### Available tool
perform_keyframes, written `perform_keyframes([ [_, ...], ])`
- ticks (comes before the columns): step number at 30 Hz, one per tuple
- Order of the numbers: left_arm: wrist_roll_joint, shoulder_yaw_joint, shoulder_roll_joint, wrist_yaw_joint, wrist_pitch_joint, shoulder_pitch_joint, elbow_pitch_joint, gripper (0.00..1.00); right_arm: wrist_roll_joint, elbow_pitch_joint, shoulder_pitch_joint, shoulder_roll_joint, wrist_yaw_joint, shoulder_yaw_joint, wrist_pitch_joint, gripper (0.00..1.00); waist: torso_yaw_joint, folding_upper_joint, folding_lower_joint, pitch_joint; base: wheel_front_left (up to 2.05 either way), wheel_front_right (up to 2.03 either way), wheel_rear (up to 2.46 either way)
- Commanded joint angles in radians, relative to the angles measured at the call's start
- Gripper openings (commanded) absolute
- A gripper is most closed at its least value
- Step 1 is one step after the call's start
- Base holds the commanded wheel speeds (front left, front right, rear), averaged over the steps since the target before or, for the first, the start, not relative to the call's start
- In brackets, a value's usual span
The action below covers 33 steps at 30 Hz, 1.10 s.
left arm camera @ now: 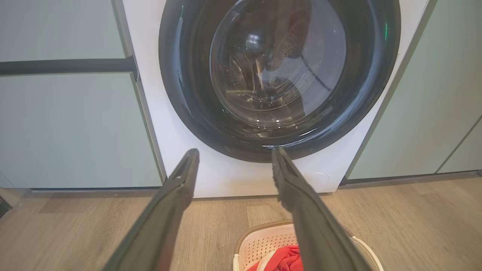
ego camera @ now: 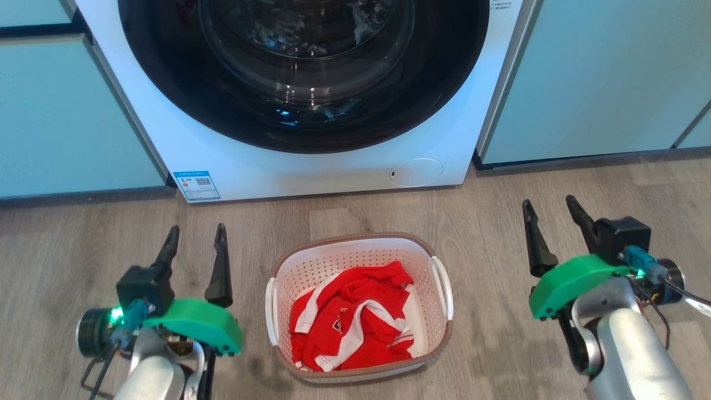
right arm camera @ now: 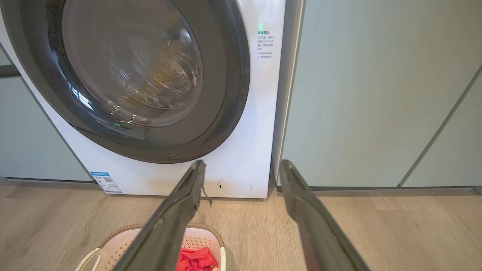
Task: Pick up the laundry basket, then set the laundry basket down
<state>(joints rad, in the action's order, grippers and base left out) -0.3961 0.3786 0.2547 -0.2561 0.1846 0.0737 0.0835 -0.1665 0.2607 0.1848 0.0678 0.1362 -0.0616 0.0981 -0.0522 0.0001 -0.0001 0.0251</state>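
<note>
Nearest: have left gripper (ego camera: 196,229) and right gripper (ego camera: 549,201) low on either side of the laundry basket (ego camera: 355,258). Both claws have fingers spread apart, clamp nothing and stand well clear of it. Reads as a staging pose for a two-arm lift, one claw per side, roughly level with the white side handles (ego camera: 446,289) (no contact yet). Puts the pick-up at not started.

Between them: find the basket upright on the wood floor (ego camera: 500,233), centred ahead, near the washing machine (ego camera: 311,166) but apart from it. Carries a crumpled red-and-white garment (ego camera: 350,322), so expect a light load but flexy perforated walls. Better to go for the handles.

Farther: closed round door (ego camera: 305,50), pale green cabinets (ego camera: 600,78) either side.

View differences:
- From head: whole basket, both handles, both claws, real side clearance.
- From left wrist: just the basket's far end, partly behind one finger.
- From right wrist: basket at lower left, a loose thread (right arm camera: 206,197) hanging off one finger, plus printed text (right arm camera: 264,45) high on the washer front.
</note>
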Motion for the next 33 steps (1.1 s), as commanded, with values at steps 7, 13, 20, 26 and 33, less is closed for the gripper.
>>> perform_keyframes([
  [7, 0.015, -0.032, 0.047, -0.030, -0.042, 0.003, -0.079, 1.00, 0.009, -0.073, 0.002, -0.010, -0.006, -0.008, -0.018, 1.00, 0.000, -0.0001, 0.0001, -0.004, 0.00, 0.00, 0.00],
  [13, 0.010, -0.030, 0.053, -0.034, -0.051, -0.004, -0.086, 1.00, 0.011, -0.076, 0.002, -0.012, -0.006, -0.007, -0.023, 1.00, 0.005, -0.0001, 0.0001, -0.002, 0.00, 0.00, 0.00],
  [20, 0.006, -0.029, 0.054, -0.037, -0.051, -0.006, -0.084, 1.00, 0.012, -0.079, 0.001, -0.014, -0.006, -0.007, -0.024, 1.00, 0.004, -0.0001, 0.0001, -0.006, 0.00, 0.00, 0.00],
  [26, 0.007, -0.024, 0.059, -0.038, -0.054, -0.004, -0.083, 1.00, 0.012, -0.083, 0.002, -0.015, -0.006, -0.010, -0.025, 1.00, 0.000, -0.0001, 0.0001, -0.004, 0.00, 0.00, 0.00],
  [33, -0.002, 0.021, 0.015, -0.029, -0.058, -0.054, -0.001, 0.00, -0.004, 0.006, -0.032, -0.008, 0.000, 0.005, -0.028, 0.00, -0.001, -0.0002, 0.0001, -0.004, 0.00, 0.00, 0.00],
])
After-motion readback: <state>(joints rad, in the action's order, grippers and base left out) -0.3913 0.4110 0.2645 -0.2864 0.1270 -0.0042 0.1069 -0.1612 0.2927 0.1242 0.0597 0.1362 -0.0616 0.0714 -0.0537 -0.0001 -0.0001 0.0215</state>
